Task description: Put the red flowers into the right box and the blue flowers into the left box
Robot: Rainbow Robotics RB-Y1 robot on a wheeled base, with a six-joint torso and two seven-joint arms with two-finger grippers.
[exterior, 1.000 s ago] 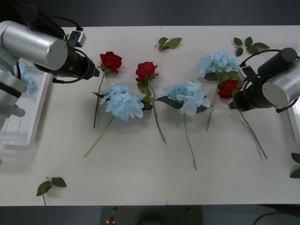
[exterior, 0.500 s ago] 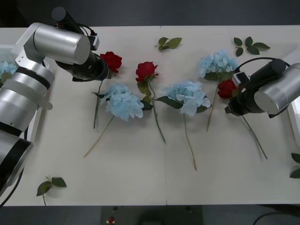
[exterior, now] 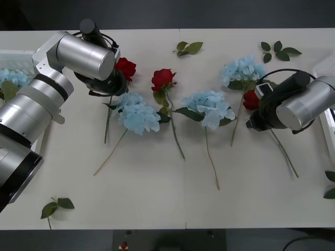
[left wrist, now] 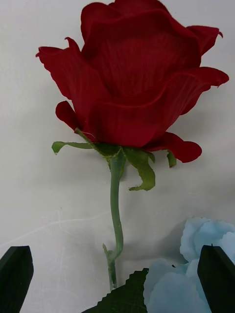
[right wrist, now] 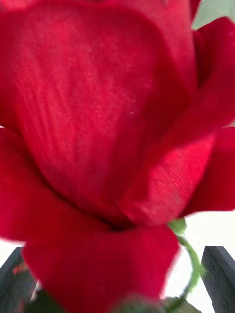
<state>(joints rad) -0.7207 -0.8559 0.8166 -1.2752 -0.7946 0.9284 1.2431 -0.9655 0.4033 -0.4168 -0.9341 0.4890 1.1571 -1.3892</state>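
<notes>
Both arms have swung inward since a second ago; I see my left gripper spread wide over the leftmost rose, just above a blue hydrangea — my right gripper, fingers parted too, straddles the rightmost rose; one blue head already lies in the left box.

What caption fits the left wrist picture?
Open left gripper above a red rose beside a blue hydrangea.

White table, loose green leaf sprigs
</notes>
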